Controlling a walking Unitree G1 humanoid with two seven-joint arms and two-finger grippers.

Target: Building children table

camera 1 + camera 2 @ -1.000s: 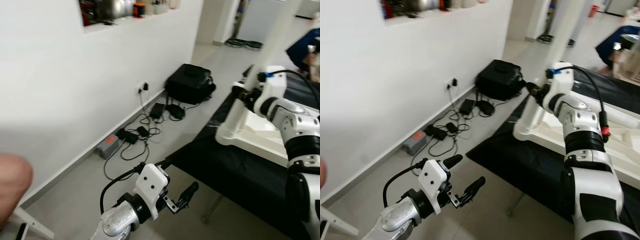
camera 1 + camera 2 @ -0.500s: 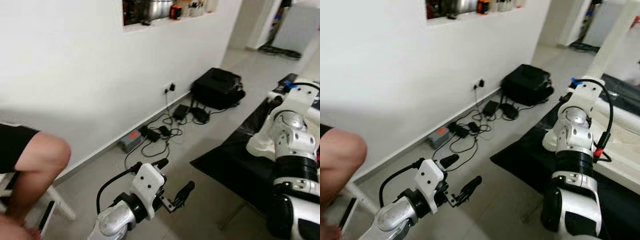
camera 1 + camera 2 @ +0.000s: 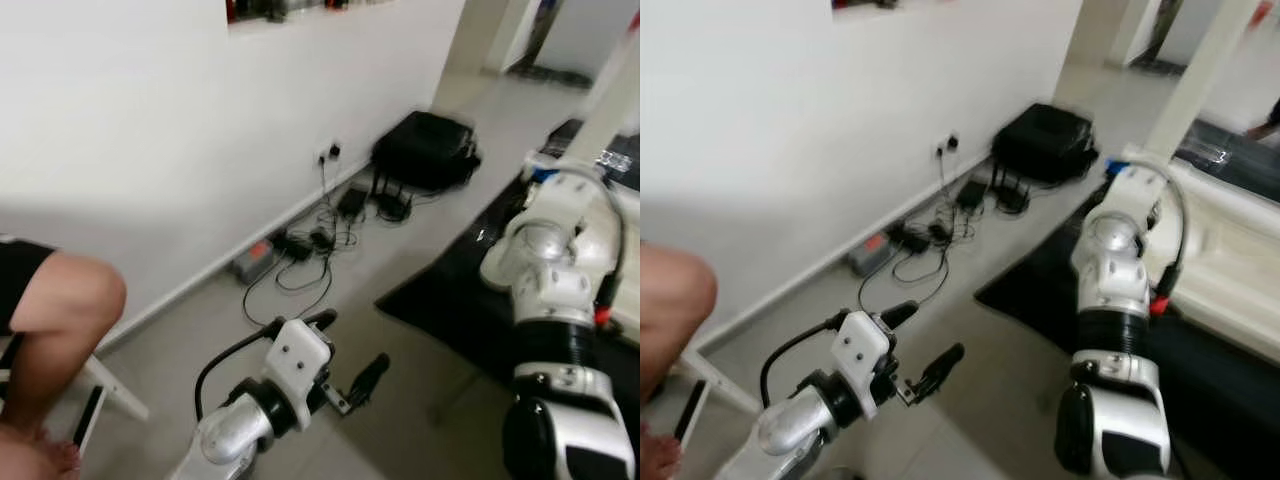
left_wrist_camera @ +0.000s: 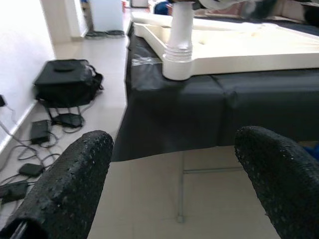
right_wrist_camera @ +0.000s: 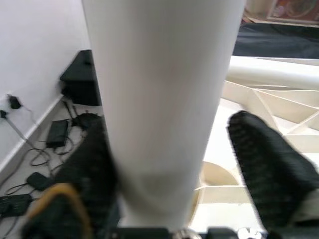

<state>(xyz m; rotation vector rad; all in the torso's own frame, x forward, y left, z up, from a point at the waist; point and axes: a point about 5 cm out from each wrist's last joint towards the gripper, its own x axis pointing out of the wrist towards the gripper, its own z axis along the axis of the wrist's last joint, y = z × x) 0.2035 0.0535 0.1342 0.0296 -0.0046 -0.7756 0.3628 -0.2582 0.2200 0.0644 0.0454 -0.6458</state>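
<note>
the right gripper [image 5: 164,164] is straddling a smooth white table leg [image 5: 159,99], one textured black finger [image 5: 269,169] on each side; they are not actually pinching it, the right-hand finger stands clear of it. the leg is standing upright in the upturned white plastic tabletop [image 4: 239,45], which is lying on a black cloth [image 4: 199,109]. in the head views the right arm is hiding that. the left gripper [image 3: 350,365] is hanging spread wide over the grey floor [image 3: 400,330], holding nothing. a black bag [image 3: 425,150] and tangled cables [image 3: 310,250] are sitting by the white wall. a person's bare knee [image 3: 65,300] is showing at the left.
</note>
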